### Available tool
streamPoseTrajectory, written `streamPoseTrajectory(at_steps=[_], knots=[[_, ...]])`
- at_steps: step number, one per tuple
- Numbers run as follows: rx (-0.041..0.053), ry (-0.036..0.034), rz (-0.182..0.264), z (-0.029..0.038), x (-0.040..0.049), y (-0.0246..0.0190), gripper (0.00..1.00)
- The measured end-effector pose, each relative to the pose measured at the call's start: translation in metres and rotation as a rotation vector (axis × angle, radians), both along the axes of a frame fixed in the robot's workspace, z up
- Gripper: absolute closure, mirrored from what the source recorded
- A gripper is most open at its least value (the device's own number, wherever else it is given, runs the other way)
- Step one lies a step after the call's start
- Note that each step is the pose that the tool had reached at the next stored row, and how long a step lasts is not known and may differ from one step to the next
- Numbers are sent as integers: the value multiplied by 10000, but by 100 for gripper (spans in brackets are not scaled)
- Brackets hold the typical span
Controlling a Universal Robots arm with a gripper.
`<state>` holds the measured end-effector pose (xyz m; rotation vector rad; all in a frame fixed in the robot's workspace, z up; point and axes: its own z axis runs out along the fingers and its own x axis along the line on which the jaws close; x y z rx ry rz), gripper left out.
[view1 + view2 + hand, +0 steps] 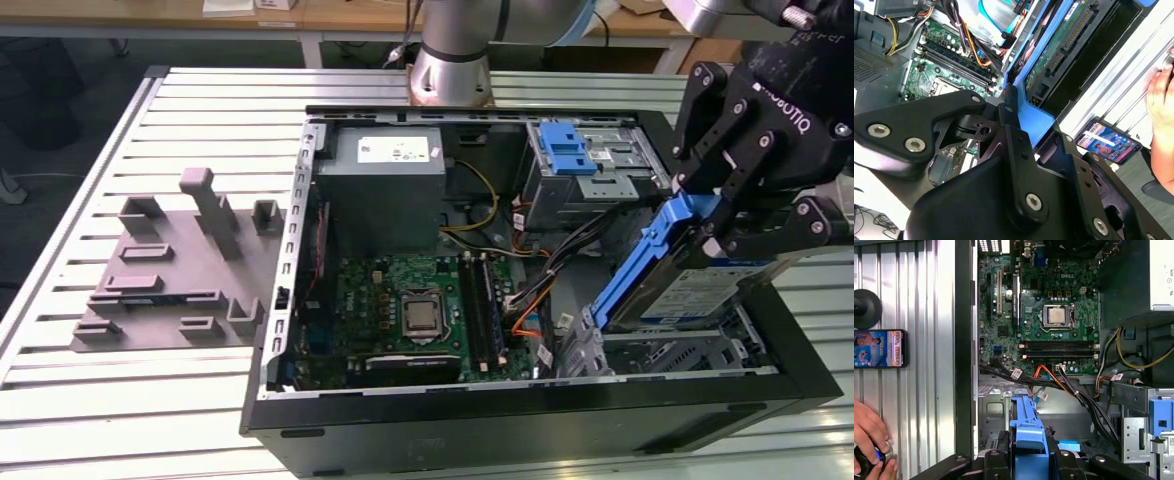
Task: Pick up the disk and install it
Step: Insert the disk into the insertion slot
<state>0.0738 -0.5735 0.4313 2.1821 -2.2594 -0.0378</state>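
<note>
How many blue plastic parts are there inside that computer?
2. One is the carrier frame around the disk held by the gripper above the case's corner; the other is the latch on the drive cage. Cables may hide more.

My gripper (747, 215) is clamped on the disk (667, 275), tilted above the open bay (674, 355) at the computer case's (534, 425) near corner. Next to that bay, toward the motherboard (400, 300), a bundle of black and orange cables (527, 300) crowds the way. Beyond the bay stands the drive cage (587, 165) with its blue latch, and the power supply box (387, 185) rises past the cables. Outside the case wall, a phone (879, 348) and a person's hand (869, 440) occupy the slatted table (200, 100); the motherboard's middle lies low and open.
</note>
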Motion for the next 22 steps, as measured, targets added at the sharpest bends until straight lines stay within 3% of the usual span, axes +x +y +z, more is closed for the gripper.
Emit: streamPoseTrajectory(at_steps=[7, 15, 16, 22], knots=[[3, 0, 0, -11, 0, 0, 64], [1, 0, 0, -86, 0, 0, 64], [0, 0, 0, -122, 0, 0, 64], [-1, 0, 0, -137, 0, 0, 64]])
